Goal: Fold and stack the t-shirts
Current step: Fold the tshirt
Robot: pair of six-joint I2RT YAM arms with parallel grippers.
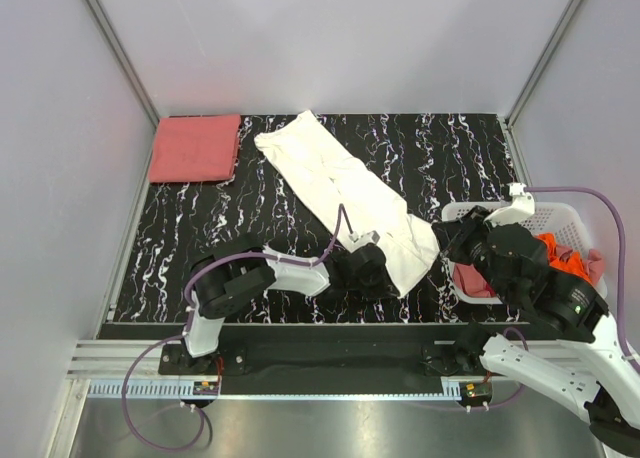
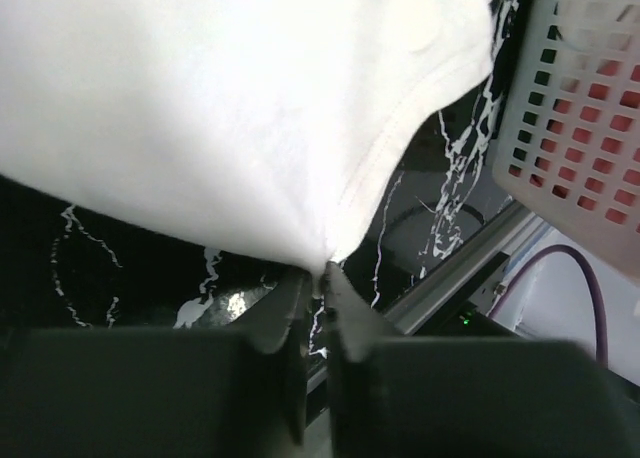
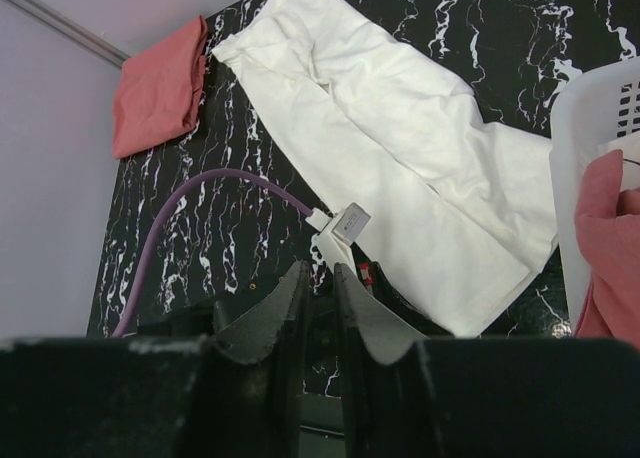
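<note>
Corner pinch at the near edge: your left gripper [image 2: 320,276] is closed on the very tip of the cream-white trousers [image 1: 345,193]. Those trousers lie loosely bunched in a long diagonal across the tabletop [image 1: 250,238], from the far edge toward the near right. Your right gripper [image 3: 320,278] hangs over the near right side beside the basket [image 1: 578,216], fingers nearly together and holding nothing. A salmon-pink shirt [image 1: 195,148] sits folded in the far left corner; an orange shirt [image 1: 562,256] and a pink shirt [image 3: 610,248] wait in the basket. The hold looks thin, only a sliver of hem between the fingertips, so a quick pull could let the cloth slip free. With one corner held and the other arm idle, dragging may twist the trousers rather than flatten them. Watch too that the trailing hem does not catch the basket's rim just beside it.
</note>
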